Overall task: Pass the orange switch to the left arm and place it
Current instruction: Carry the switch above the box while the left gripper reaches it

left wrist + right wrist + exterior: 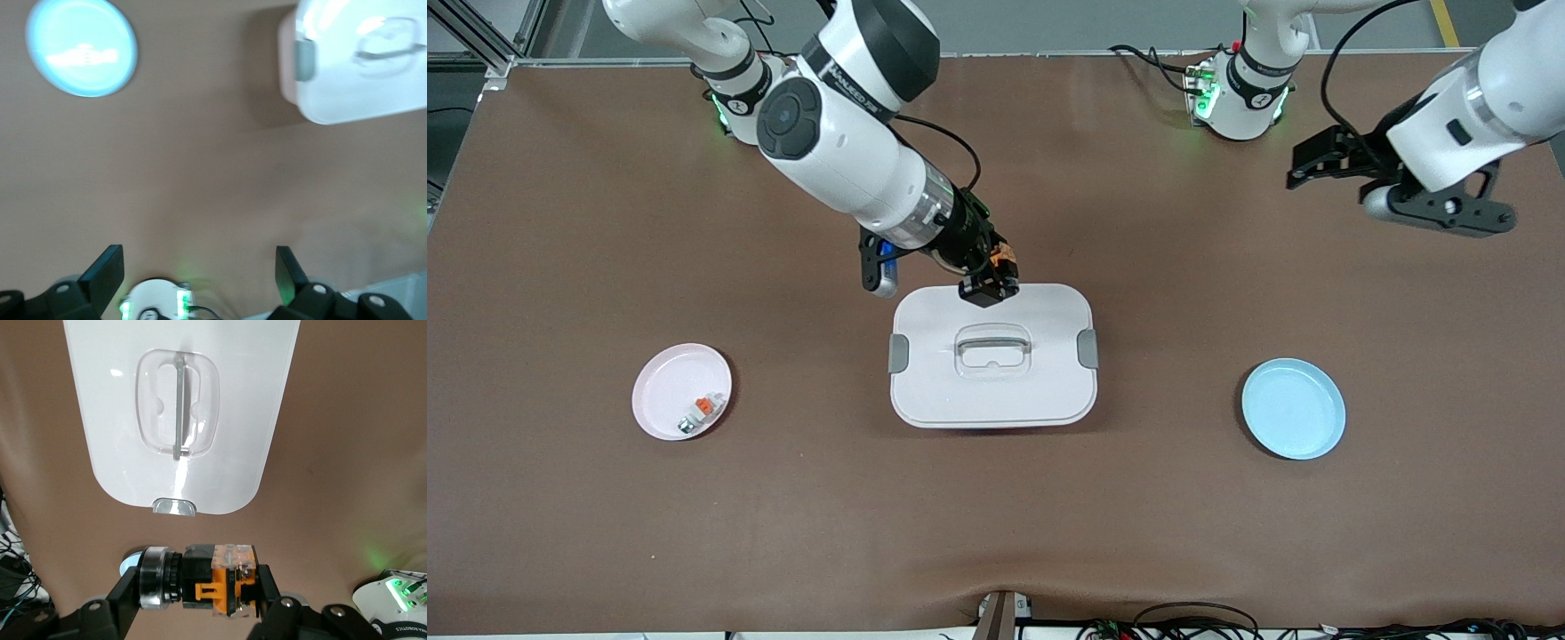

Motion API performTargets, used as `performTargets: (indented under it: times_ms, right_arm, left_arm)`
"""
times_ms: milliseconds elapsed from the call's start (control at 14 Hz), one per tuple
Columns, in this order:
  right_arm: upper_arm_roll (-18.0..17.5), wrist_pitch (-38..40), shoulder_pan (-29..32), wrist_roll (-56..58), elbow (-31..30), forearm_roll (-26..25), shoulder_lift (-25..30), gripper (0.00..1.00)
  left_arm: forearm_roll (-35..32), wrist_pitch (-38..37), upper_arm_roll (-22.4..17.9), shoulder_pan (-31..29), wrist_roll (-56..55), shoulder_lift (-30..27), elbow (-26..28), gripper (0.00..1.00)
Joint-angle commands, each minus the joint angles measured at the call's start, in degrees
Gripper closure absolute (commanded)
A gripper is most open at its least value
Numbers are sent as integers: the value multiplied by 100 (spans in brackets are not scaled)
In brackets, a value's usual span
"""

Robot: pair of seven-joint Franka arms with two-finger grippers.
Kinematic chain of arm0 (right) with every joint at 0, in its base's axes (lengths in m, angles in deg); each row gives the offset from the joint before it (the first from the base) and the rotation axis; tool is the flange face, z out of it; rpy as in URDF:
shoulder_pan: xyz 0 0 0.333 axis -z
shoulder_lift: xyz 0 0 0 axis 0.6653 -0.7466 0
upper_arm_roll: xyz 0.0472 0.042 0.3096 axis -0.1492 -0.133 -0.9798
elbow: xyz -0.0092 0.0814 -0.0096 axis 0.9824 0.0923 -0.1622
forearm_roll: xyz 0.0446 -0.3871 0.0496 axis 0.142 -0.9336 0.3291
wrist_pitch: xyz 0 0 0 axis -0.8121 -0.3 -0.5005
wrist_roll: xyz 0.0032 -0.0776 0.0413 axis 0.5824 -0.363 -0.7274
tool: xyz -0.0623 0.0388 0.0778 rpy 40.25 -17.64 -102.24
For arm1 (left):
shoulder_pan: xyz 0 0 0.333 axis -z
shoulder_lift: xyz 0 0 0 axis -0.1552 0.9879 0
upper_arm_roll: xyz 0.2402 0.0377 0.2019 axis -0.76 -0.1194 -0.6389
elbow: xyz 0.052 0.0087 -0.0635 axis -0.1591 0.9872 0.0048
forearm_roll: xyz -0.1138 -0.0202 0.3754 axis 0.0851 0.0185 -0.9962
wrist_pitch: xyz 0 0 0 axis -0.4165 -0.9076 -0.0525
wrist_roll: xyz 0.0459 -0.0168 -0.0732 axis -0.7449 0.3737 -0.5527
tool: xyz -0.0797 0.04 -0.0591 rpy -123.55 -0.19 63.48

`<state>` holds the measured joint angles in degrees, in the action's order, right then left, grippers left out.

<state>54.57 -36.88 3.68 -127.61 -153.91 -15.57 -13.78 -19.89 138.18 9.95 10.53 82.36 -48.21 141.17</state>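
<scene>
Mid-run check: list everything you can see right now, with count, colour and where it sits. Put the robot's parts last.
orange switch: one, black and orange, held up over the box's edge nearest the robot bases.
box: one, white with grey latches, mid-table.
pink plate: one, toward the right arm's end.
small piece: one, white-grey with orange tab, in the pink plate.
blue plate: one, toward the left arm's end.
table: one, brown.
right gripper: black, shut on the orange switch.
left gripper: black, open, raised over the table near its base, moving.
</scene>
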Motion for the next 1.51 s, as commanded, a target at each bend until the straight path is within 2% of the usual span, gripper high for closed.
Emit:
performTargets:
  times_ms: [0, 215, 430, 645, 932, 1147, 1290, 1433]
  right_arm:
    - [62, 28, -143, -151, 285, 21, -254, 100]
    - [70, 28, -188, -160, 285, -14, -307, 100]
    - [70, -50, -188, -361, 285, -14, -325, 100]
    - [79, -147, -179, -598, 320, -23, -351, 100]
    - [79, -191, -179, -801, 364, -23, -413, 100]
    - [79, -200, -179, -784, 390, -32, -457, 100]
    - [79, -200, -179, -784, 408, -32, -466, 100]
    - [79, -192, -187, -784, 408, -32, -474, 100]
  left_arm:
    - [775, -79, 25, -20, 110, 222, -73, 0]
    - [1384, 244, 51, 111, 101, 451, -64, 0]
    - [1403, 1069, 112, 410, 101, 845, -46, 0]
    - [1411, 2464, 121, 709, 83, 856, 619, 0]
    - [1807, 3925, 533, 850, 101, 873, 1157, 0]
    - [1807, 4148, 797, 903, 678, 882, 1315, 0]
    - [1833, 4148, 807, 894, 1057, 925, 1316, 0]
    - [1921, 4331, 815, 947, 1068, 1084, 1299, 9]
